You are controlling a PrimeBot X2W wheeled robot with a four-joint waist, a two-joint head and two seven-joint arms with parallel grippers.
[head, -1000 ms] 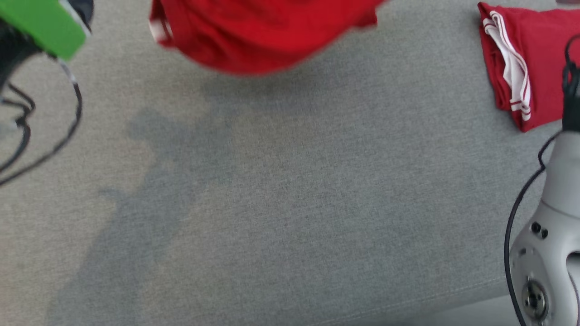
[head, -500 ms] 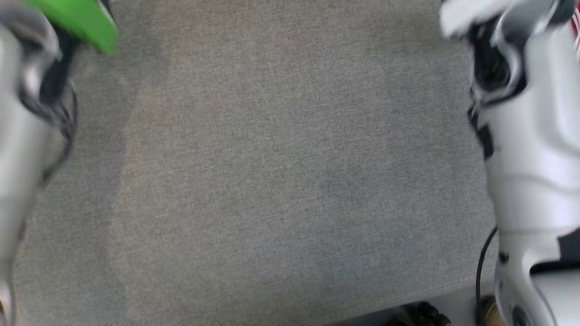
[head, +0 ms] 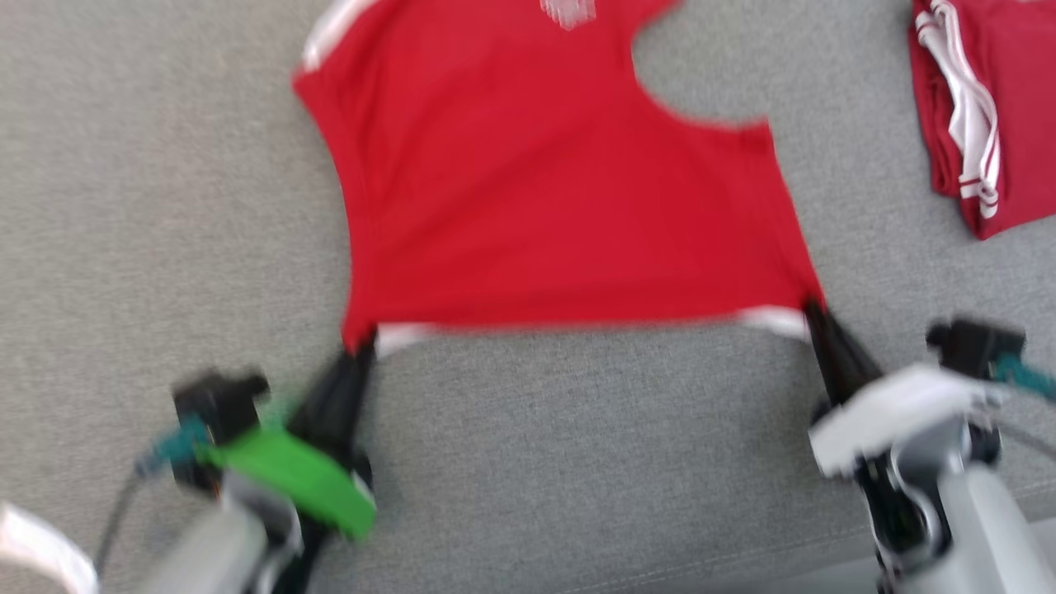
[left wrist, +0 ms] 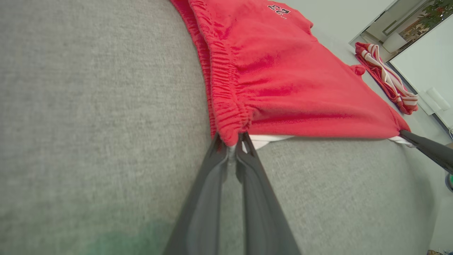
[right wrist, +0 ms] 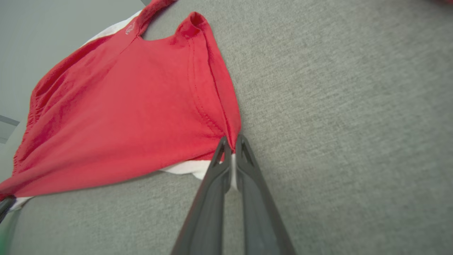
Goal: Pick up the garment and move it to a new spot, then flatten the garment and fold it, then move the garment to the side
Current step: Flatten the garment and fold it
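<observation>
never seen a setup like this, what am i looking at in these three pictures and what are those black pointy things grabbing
This is a two-armed robot working over a grey fabric surface. One picture comes from a camera on its head, looking down. The other two come from cameras on its wrists, each looking along that arm's own pair of long dark fingers.

Those fingers form the grasping tool. The left tool and the right tool are each pinched shut on a near corner of a red garment, which lies spread on the surface and looks pulled taut between them. The left wrist view shows its gathered edge in the grip; the right wrist view shows a stitched seam running to the grip.

Off to the robot's right lies a second, folded red garment with white stripes.
</observation>
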